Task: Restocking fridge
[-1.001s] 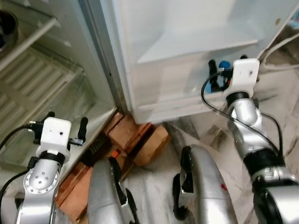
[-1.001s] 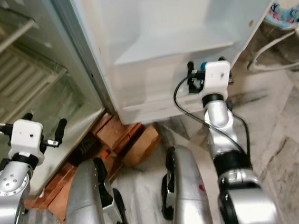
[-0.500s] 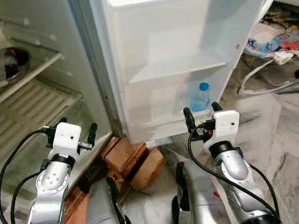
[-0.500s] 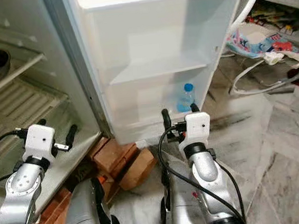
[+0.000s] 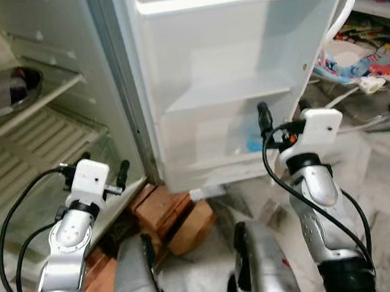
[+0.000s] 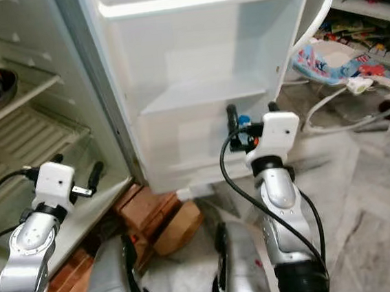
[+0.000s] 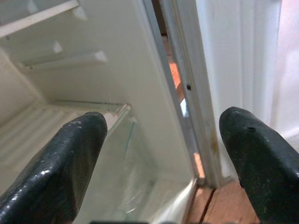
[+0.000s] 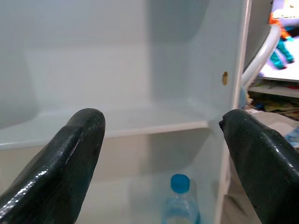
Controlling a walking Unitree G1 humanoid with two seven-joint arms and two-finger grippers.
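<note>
Currently, the right end effector, empty with fingers spread, is facing the water bottle at 6 o'clock in the door shelf. Light, smooth plastic: grasp mid-body. The left end effector is idling open.

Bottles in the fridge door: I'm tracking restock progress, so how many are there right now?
1. A blue-capped water bottle stands in the lowest door bin, just ahead of the open right hand. Others may be hidden behind the bin's front wall.

open fridge door, right pincer raised
</note>
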